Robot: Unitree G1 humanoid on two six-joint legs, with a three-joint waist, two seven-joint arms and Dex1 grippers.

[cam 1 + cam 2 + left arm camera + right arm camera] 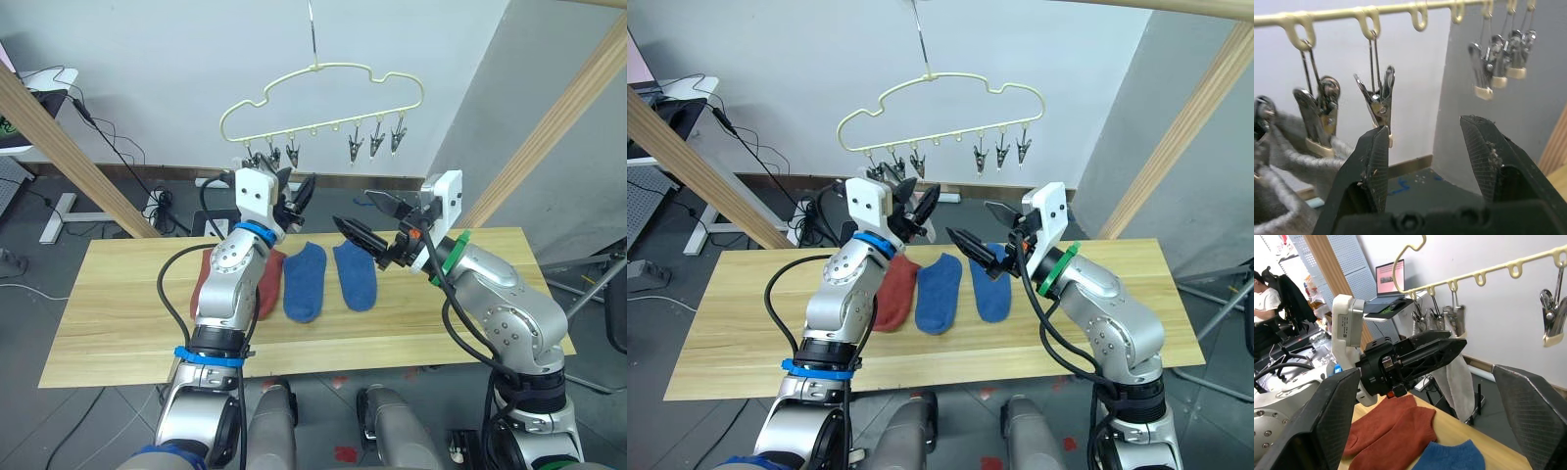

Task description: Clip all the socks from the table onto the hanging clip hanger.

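I see the clip hanger hanging by its hook above the far edge of the surface, its row of grey metal clips dangling from the lower bar. My left gripper is raised up to the left end of that row, its fingers spread apart with nothing between them; in the left wrist view one clip hangs just beyond the tip of one finger. Light grey socks hang from the clips at that left end, and grey fabric shows beside the left fingers in the wrist view. Three clips at the right end of the hanger hang bare.

My right gripper is held up over the middle of the surface, below the right part of the hanger, fingers wide apart and holding nothing.

On the surface lie two blue socks side by side, toes pointing toward me, and the rust-red socks just to their left, partly hidden behind my left forearm. A wooden pole slants up at the right, another at the left.
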